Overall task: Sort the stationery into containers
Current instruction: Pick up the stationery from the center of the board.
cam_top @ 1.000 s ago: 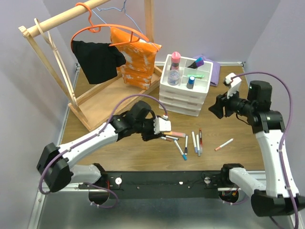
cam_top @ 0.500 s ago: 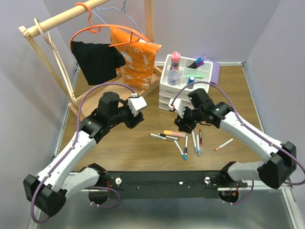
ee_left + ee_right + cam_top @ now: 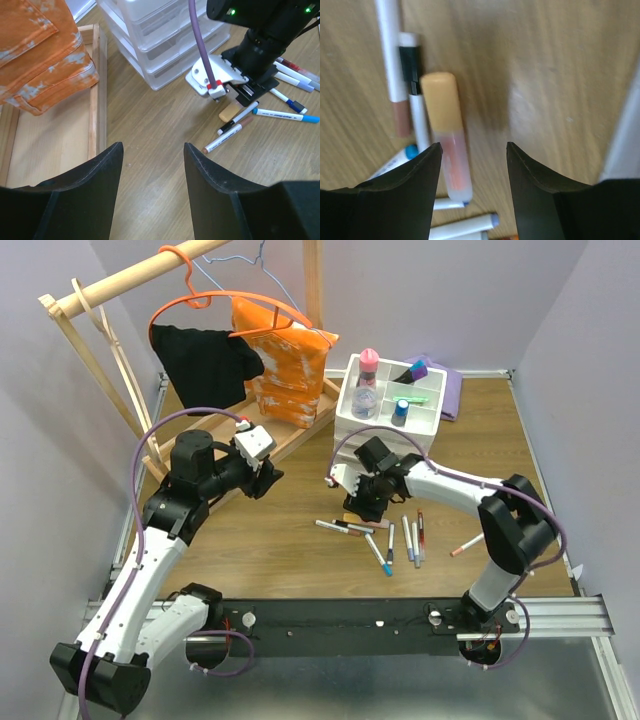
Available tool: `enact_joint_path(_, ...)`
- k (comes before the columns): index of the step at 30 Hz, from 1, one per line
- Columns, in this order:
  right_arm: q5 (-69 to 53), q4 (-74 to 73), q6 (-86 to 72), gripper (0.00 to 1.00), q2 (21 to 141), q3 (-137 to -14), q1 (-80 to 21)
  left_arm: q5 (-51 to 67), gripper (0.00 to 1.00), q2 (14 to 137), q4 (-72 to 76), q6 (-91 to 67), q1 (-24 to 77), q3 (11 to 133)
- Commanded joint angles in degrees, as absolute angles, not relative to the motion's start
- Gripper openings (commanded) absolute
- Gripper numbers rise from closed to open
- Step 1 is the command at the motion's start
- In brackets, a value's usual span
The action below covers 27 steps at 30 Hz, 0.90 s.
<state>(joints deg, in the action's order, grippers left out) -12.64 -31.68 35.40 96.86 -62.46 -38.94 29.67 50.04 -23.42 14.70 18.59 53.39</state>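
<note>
Several pens (image 3: pixel 390 543) and a peach-capped pink highlighter (image 3: pixel 368 523) lie on the wooden table in front of the white organiser (image 3: pixel 385 445). Its top tray (image 3: pixel 425 415) holds a pink-capped bottle (image 3: pixel 368 365), a blue-capped bottle (image 3: pixel 400 412) and a green highlighter (image 3: pixel 418 368). My right gripper (image 3: pixel 358 505) is open, low over the highlighter (image 3: pixel 447 137), which lies beside its left finger (image 3: pixel 415 195), partly in the gap. My left gripper (image 3: pixel 262 465) is open and empty above bare table; its wrist view shows the pens (image 3: pixel 222 140) ahead.
A wooden clothes rack (image 3: pixel 200 440) with an orange bag (image 3: pixel 285 365) and a black garment stands at the back left; its base rail (image 3: pixel 95 100) is close to my left gripper. A purple cloth (image 3: pixel 455 390) lies behind the organiser. An orange-capped pen (image 3: pixel 470 543) lies apart at the right.
My left gripper has drawn back from the pens, up and to the left toward the rack. My right gripper has swung in from the right and come down over the highlighter.
</note>
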Motion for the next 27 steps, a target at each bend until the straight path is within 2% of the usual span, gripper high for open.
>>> enact_joint_path(1, -11.0, -28.9, 36.9, 0.62, 101.1, -65.2, -40.0, 32.4, 0.61, 49.7, -23.3, 13.7, 17.2, 52.7)
enact_joint_path(24, -13.7, -26.2, 34.8, 0.61, 107.8, -68.9, -42.2, 33.2, 0.61, 51.9, -20.0, 13.0, 17.0, 50.7)
enact_joint_path(27, -13.6, -26.2, 35.0, 0.57, 108.7, -69.3, -42.8, 33.2, 0.61, 51.9, -20.1, 12.9, 16.9, 50.6)
